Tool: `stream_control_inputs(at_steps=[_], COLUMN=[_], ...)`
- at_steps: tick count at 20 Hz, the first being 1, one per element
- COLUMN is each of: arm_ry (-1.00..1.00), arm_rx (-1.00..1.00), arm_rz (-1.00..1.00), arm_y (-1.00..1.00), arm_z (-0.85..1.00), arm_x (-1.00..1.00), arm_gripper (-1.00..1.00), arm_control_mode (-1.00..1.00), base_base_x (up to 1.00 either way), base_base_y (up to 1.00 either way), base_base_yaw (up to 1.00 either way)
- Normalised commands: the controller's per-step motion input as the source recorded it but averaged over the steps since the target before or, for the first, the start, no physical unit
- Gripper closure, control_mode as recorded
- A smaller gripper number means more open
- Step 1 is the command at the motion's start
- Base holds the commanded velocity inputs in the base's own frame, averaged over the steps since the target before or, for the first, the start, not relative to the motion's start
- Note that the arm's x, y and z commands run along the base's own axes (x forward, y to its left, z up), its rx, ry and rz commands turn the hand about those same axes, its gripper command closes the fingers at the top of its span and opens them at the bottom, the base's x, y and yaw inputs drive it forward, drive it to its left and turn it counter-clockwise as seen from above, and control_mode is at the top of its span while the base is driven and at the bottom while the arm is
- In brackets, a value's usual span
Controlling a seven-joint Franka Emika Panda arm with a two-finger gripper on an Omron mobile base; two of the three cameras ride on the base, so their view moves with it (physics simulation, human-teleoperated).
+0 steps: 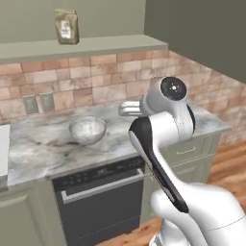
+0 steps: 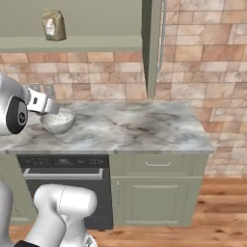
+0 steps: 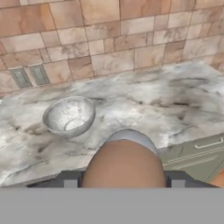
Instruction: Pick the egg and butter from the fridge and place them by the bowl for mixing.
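Note:
In the hand view a brownish-tan egg (image 3: 123,164) sits between my gripper's (image 3: 122,181) dark fingertips (image 3: 70,180), which are shut on it. The speckled silver bowl (image 3: 69,116) stands empty on the marble counter (image 3: 166,105), ahead and left of the egg. From the left base the bowl (image 1: 87,129) is at mid-counter, with my hand (image 1: 129,109) hovering just to its right. From the right base the hand (image 2: 44,105) hangs over the bowl (image 2: 58,120). The butter and the fridge's shelves are out of view.
A brown paper bag (image 1: 67,26) stands on the shelf above the brick wall. Two wall outlets (image 3: 29,76) sit behind the bowl. A dishwasher front (image 1: 101,192) is below the counter. A dark tall panel (image 1: 197,33) hangs above the counter.

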Motion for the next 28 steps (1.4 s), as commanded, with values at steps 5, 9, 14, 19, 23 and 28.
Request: stream_control_inputs(at_steps=[5,9,14,19,23,28], arm_ry=[0.0,0.0,0.0,0.33,0.15,0.2], arm_rx=[0.0,0.0,0.0,0.22,0.02,-0.18], arm_rz=[0.0,0.0,0.0,0.03,0.01,0.0], arm_y=[0.0,0.0,0.0,-0.77,-0.25,0.17], arm_z=[0.0,0.0,0.0,-0.31,-0.15,-0.71], arm_x=[0.0,0.0,0.0,0.66,0.51,0.31], arm_gripper=[1.0,1.0,1.0,1.0,1.0,1.0], arm_control_mode=[1.0,1.0,1.0,-1.0,-1.0,-1.0], base_base_x=[0.0,0.79,0.86,0.0,0.0,0.0], base_base_y=[0.0,-0.08,-0.44,0.0,0.0,0.0], base_base_yaw=[0.25,0.0,0.0,0.0,0.0,0.0])
